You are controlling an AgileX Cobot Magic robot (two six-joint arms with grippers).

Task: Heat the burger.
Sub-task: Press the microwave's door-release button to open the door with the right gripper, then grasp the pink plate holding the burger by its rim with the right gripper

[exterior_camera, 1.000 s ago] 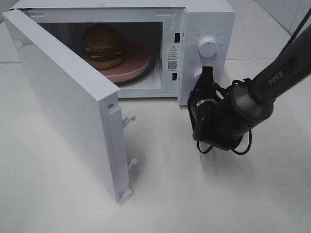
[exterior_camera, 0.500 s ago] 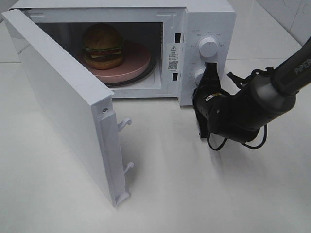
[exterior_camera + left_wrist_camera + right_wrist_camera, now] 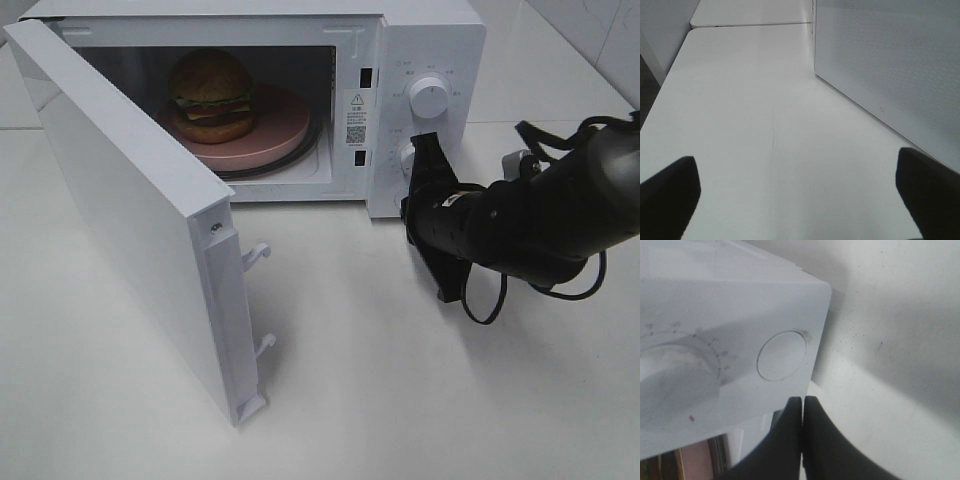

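The microwave [image 3: 440,30] frame bears a warning-triangle sticker [image 3: 355,100] above a QR code [image 3: 355,133]; dial lettering is illegible.

White table [image 3: 400,400] fills the frame; a white microwave [image 3: 440,60] stands on it, upper left, door [image 3: 130,230] open.

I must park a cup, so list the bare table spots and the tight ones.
Free: the table between the door and the right claw, its front right corner, and the strip left of the door. Crowded: by the lower knob, where the claw sits; the oven holds plate and burger.
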